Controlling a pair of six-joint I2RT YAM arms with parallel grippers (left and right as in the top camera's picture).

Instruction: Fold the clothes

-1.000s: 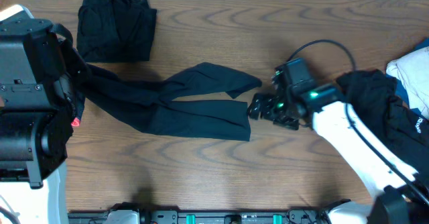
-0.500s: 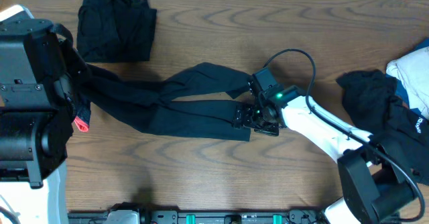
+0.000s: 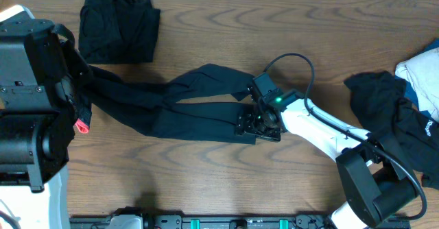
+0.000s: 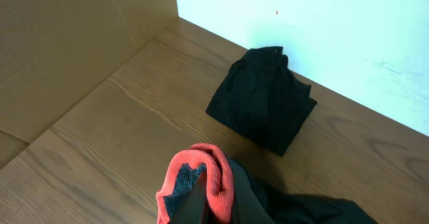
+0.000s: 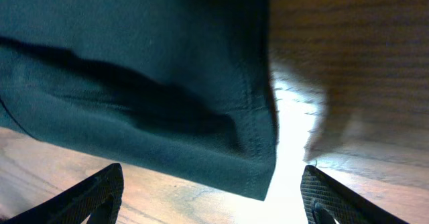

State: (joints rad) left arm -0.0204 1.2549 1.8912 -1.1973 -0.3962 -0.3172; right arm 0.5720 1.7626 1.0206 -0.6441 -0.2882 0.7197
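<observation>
The right tool (image 3: 256,123) has slid further leftward since a second ago, from off the leg ends of the black trousers (image 3: 192,109) to right over their hems. In the wrist view its fingers (image 5: 100,194) stand spread wide, with the stitched hem corner of the trousers lying flat on the bench (image 3: 206,181) between them; neither finger touches the cloth. The trousers stretch across the bench, legs slightly parted, and rise at their waist end to the left tool (image 4: 198,197), which pinches the bunched coral-red band (image 4: 216,176) there. A folded black garment (image 3: 118,25) lies on the bench just beyond the waist end of the trousers, apart from them. Well past the leg ends of the trousers sits a loose heap of clothes (image 3: 394,105), black in front with white and blue behind.
</observation>
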